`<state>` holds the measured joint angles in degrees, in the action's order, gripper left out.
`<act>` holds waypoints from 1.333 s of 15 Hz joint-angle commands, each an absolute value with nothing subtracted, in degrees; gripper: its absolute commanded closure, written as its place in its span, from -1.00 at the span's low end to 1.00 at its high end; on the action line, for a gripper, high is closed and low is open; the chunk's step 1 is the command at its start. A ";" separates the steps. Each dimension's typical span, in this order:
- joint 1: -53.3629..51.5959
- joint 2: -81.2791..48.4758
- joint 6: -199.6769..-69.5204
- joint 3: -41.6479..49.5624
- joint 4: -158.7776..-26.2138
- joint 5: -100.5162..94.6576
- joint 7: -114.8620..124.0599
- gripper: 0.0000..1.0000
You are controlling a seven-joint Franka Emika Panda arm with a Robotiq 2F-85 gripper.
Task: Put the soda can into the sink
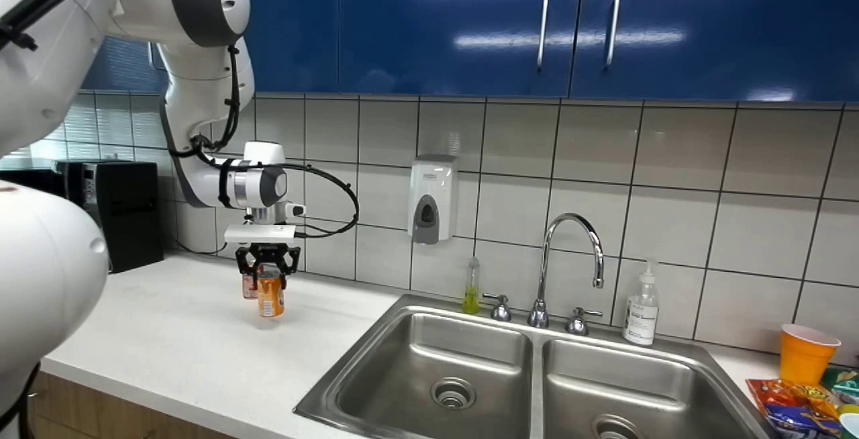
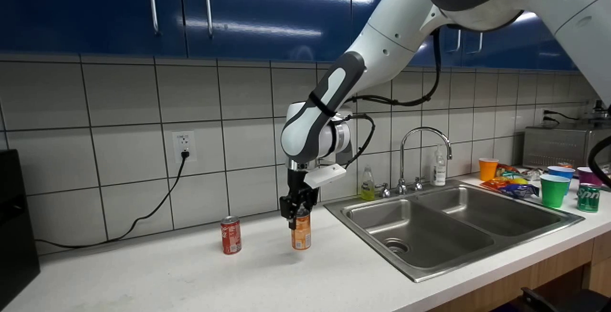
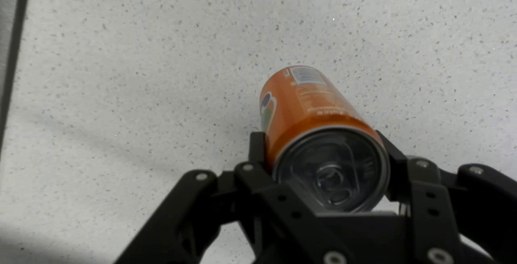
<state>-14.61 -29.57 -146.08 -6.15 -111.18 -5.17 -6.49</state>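
The soda can [image 1: 270, 300] is a slim orange can, upright over the white counter left of the sink; it also shows in an exterior view [image 2: 301, 234]. A faint shadow beneath suggests it is slightly raised. My gripper [image 1: 270, 281] points down, with a finger on each side of the can's upper part, in both exterior views [image 2: 300, 214]. In the wrist view, both fingers of the gripper [image 3: 323, 151] touch the can [image 3: 311, 98] near its silvery top; the gripper is shut on it. The double-basin steel sink [image 1: 358, 358] is to the right [image 2: 374, 241].
A small red can [image 2: 231, 236] stands close by, partly hidden behind the gripper in an exterior view [image 1: 249, 286]. The curved tap [image 1: 543, 271], a yellow-green bottle [image 1: 471, 288] and a sanitizer bottle [image 1: 642, 315] stand behind the basins. Cups [image 2: 553, 190] and snack bags are beyond the sink.
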 commanded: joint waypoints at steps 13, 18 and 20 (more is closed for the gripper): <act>-9.05 -11.17 -145.32 -5.86 -129.52 -4.50 -5.07 0.23; -7.18 -7.34 -145.46 -4.95 -133.54 -4.32 -5.33 0.23; -6.23 -6.20 -145.55 -4.21 -134.64 -4.13 -5.47 0.23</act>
<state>-8.03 -10.41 -146.03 -4.39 -131.65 -4.79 -6.04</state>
